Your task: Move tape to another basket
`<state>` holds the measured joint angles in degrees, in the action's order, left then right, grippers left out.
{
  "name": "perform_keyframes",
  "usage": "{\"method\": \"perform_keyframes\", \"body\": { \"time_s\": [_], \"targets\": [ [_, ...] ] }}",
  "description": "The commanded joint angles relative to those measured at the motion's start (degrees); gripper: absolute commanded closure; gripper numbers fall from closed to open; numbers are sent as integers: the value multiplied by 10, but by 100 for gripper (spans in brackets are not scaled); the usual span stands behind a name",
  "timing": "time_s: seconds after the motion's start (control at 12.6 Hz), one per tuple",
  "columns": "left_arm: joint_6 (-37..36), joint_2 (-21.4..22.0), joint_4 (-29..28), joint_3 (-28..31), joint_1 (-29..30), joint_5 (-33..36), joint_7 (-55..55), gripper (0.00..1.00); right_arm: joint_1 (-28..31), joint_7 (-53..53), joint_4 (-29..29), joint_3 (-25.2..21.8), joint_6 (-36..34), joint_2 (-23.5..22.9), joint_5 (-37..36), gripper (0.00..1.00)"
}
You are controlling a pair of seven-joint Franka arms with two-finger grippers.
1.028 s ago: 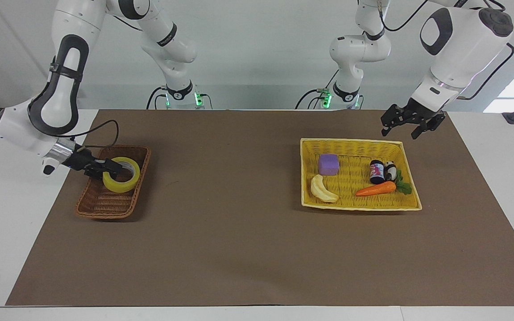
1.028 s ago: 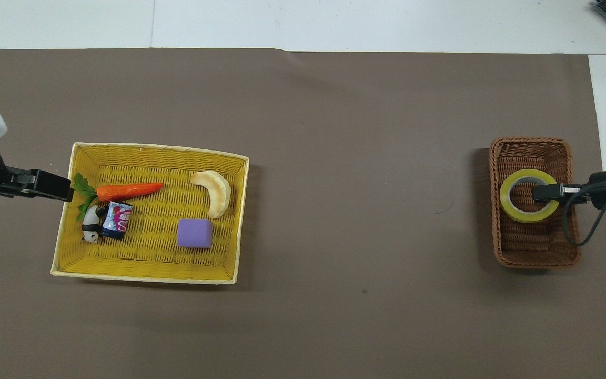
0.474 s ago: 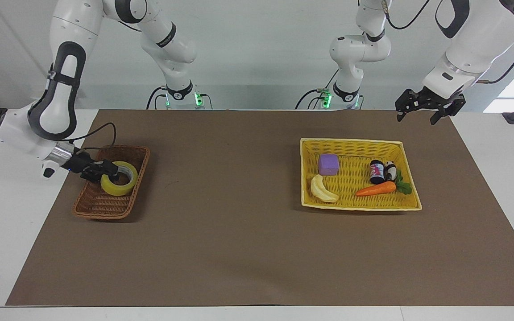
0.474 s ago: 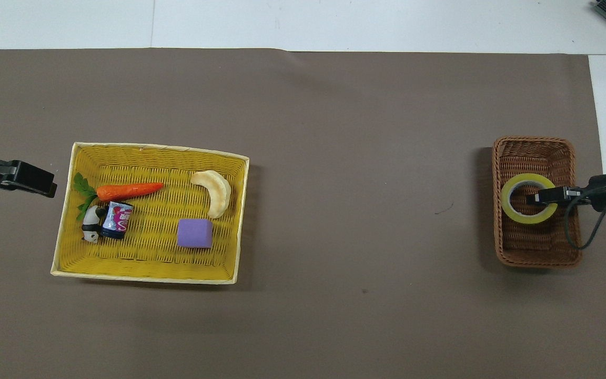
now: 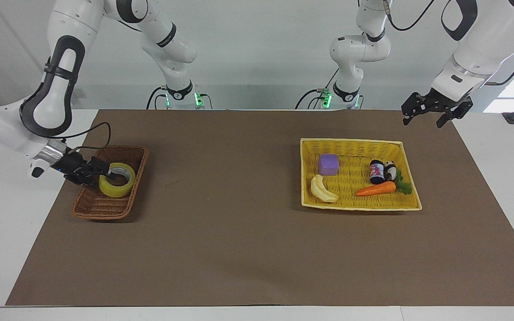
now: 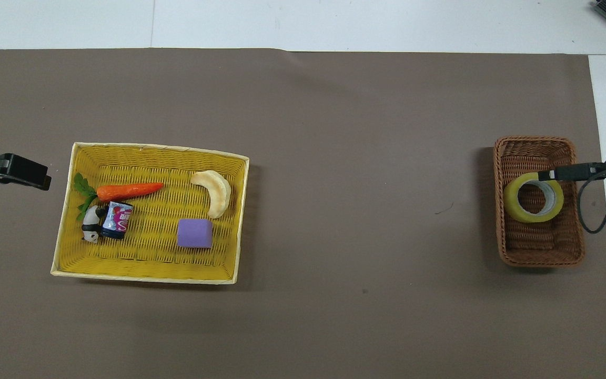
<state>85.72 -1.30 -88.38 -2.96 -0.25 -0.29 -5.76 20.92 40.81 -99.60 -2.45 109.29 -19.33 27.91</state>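
The tape (image 5: 116, 186) is a yellowish roll with a pale core. It lies tilted in the brown wicker basket (image 5: 101, 207) at the right arm's end of the table. It also shows in the overhead view (image 6: 517, 208), inside the basket (image 6: 539, 250). My right gripper (image 5: 103, 176) is low over the basket and its tip is at the tape's rim (image 6: 549, 174). My left gripper (image 5: 431, 116) is open and empty. It hangs in the air over the mat's edge at the left arm's end, beside the yellow tray (image 6: 19, 175).
A flat yellow woven tray (image 5: 355, 142) lies toward the left arm's end. It holds a purple block (image 5: 329, 164), a banana (image 5: 323, 189), a carrot (image 5: 375, 189), a small dark bottle (image 5: 376, 172) and a panda figure (image 5: 390, 170). A brown mat (image 5: 239, 232) covers the table.
My right gripper opened and rose a little, letting go of the tape in the brown basket, which slid a little toward the right arm's end. My left gripper rose and drew away from the yellow tray.
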Motion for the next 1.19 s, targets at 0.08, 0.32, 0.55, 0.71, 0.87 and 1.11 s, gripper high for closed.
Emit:
{"method": "perform_keyframes", "body": {
  "time_s": [0.08, 0.32, 0.55, 0.71, 0.87, 1.11],
  "targets": [
    [5, -4, 6, -4, 4, 5, -3, 0, -29, 5, 48, 7, 3, 34, -64, 0],
    [4, 3, 8, -4, 10, 6, -5, 0, -77, -60, 70, 3, 1, 67, -130, 0],
    [1, 37, 9, -4, 9, 6, -6, 0, -154, -229, 68, 7, -25, 121, -261, 0],
    [-1, 40, 9, -5, 8, 6, -6, 0, -189, -336, 71, 9, -78, 145, -284, 0],
    [-1, 40, 8, -4, 10, 6, -6, 0, -217, -416, 70, 11, -128, 179, -296, 0],
    [-6, 41, 8, -4, 8, 6, -6, 0, -269, -501, 64, 11, -183, 220, -320, 0]
  ]
}}
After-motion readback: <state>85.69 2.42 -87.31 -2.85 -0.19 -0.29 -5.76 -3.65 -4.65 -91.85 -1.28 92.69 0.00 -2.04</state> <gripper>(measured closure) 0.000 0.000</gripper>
